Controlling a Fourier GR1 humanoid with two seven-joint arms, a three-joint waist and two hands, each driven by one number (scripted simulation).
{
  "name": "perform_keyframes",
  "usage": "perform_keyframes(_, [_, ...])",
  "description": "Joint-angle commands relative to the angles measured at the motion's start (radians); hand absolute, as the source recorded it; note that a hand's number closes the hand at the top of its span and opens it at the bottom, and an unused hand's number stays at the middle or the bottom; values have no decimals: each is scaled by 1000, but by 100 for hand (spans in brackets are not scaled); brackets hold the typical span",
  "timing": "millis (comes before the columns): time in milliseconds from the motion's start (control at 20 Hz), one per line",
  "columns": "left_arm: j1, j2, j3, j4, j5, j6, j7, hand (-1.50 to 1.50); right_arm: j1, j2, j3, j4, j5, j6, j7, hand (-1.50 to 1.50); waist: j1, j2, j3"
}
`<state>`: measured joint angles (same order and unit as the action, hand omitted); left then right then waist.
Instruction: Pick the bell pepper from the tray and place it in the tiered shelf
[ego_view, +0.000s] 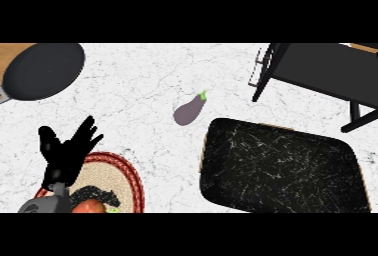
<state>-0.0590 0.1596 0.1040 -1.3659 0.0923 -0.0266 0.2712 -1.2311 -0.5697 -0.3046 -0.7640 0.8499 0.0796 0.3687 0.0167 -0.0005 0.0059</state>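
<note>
the left hand (65, 150) rests with fingers spread and straight, holding nothing, over the upper edge of a red-rimmed woven mat (127, 172) at the lower left; the right hand is out of view. the black tray (284, 170) at right shows no bell pepper on it. a red-orange vegetable (90, 206), possibly the pepper, lies on the mat just below the hand, while an eggplant (189, 110) lies on the counter between mat and tiered shelf (317, 70), so the hand seems poised near the likeliest target.
</note>
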Motion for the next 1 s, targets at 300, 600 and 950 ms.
perform_keyframes(300, [3, -10, -1, -7, 13, -4, 45, 0, -28, -24, -103, 77, -58, -123, 8, -150, 5, 8, -5])
perform_keyframes(600, [-63, -12, 0, 38, -9, 20, 53, 0, -108, -25, -187, 51, -158, -140, 59, -150, -9, 6, -6])
perform_keyframes(950, [36, 3, 9, 11, 17, -30, 29, 0, -113, 1, -288, 28, -275, -240, 80, -150, -6, 1, -6])
